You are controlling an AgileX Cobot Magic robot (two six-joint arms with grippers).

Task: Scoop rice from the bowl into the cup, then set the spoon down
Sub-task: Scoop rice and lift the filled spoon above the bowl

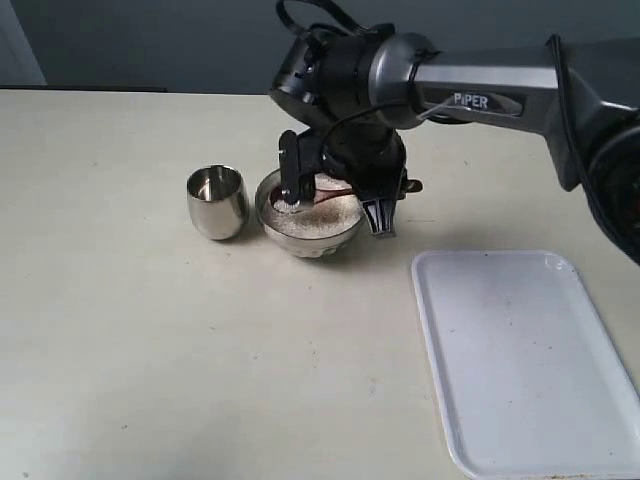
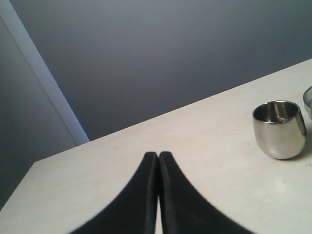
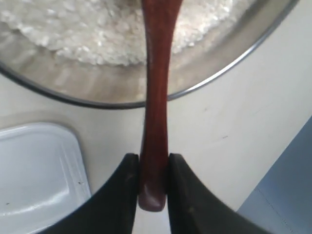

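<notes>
Right claw [image 3: 153, 165] is clamped onto the spoon [image 3: 155, 97], pinching it right near the tail end of the handle, with just a little nub of dark reddish wood poking out behind the fingertips. From the claw the handle runs straight out ahead, crosses over the rim of the bowl [image 3: 97, 85] and goes into the rice [image 3: 87, 29]. The wrist view cuts off the head of the spoon, and in the exterior view the arm covers most of it, so I can't tell how deep it sits in the grains. The bowl is just ahead of the claw and a bit below it, and the rice forms a white heap inside.

The cup [image 2: 279, 129] stands upright on the far side of the bowl from the right claw. It's just beside the bowl, and there looks to be a thin gap between them. A white tray [image 3: 39, 170] lies flat on the table [image 2: 209, 146] off to one side of the right claw, back behind its fingertips and apart from the bowl.

Left claw [image 2: 158, 155] is closed all the way, tips pressed together with nothing between them. It hangs over bare table, with the cup out ahead of it and off to the side, nowhere near touching.
</notes>
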